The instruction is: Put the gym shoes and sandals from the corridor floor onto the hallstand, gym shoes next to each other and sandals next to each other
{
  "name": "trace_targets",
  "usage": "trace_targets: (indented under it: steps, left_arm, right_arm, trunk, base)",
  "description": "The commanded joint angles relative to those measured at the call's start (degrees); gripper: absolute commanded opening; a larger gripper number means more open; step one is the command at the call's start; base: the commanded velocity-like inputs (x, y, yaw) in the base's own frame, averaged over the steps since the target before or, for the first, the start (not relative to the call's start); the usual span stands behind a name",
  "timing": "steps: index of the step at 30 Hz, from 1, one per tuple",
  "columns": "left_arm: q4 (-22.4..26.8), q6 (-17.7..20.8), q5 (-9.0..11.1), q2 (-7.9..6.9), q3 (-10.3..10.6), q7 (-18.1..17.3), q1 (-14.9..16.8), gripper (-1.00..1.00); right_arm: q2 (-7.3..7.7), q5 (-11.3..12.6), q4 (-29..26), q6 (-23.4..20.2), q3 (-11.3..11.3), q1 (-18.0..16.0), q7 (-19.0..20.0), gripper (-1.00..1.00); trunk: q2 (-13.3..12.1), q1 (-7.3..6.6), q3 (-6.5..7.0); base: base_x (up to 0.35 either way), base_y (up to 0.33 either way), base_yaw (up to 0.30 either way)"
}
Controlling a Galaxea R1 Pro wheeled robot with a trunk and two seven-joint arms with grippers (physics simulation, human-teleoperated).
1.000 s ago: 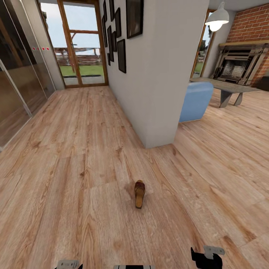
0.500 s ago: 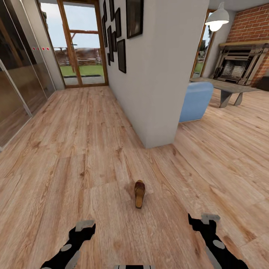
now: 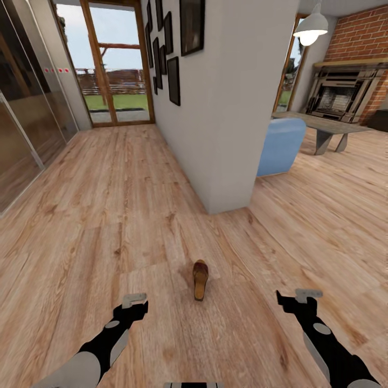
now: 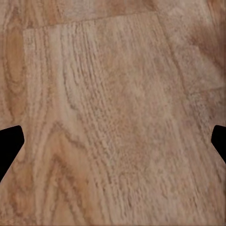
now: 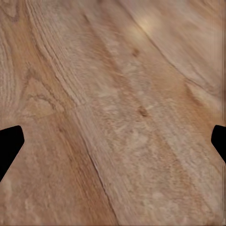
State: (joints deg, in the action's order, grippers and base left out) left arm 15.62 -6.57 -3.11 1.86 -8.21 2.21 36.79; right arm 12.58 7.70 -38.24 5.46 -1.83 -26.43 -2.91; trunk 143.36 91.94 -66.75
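Note:
One dark brown sandal (image 3: 200,279) with a tan footbed lies alone on the light wood-plank corridor floor (image 3: 108,215), a little ahead of me and pointing away. My left gripper (image 3: 134,304) hovers low to the sandal's left and my right gripper (image 3: 299,300) farther off to its right. Both are open and hold nothing. In each wrist view the black fingertips (image 4: 9,141) (image 5: 9,141) stand wide apart over bare planks. The gym shoes, the other sandal and the hallstand are out of view.
A grey wall corner (image 3: 226,134) hung with dark picture frames (image 3: 173,81) juts out just beyond the sandal. Glass doors (image 3: 113,64) close the corridor's far end, with glossy dark panels (image 3: 21,108) along the left. At right are a blue seat (image 3: 280,145), a bench (image 3: 323,126) and a brick fireplace (image 3: 345,91).
Both arms have reached forward into the head view, from barely showing at the bottom edge to flanking the sandal. The sandal has not moved.

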Motion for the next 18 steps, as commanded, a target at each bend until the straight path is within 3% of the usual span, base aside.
trace_targets:
  steps: [1,18]
  left_arm:
    - [0.0,-0.3,-0.3,0.03,-0.3,0.1,0.0,1.00]
    - [0.0,-0.7,-0.3,-0.02,-0.1,0.0,-0.3,1.00]
  right_arm:
    - [0.06,0.6,0.0,0.2,-0.2,0.0,-0.2,1.00]
    - [0.17,0.6,0.1,0.2,-0.2,0.0,-0.3,1.00]
  trunk:
    - [0.0,-0.01,-0.02]
    - [0.0,-0.01,0.04]
  base:
    - [0.000,0.000,-0.175]
    - [0.003,0.000,-0.277]
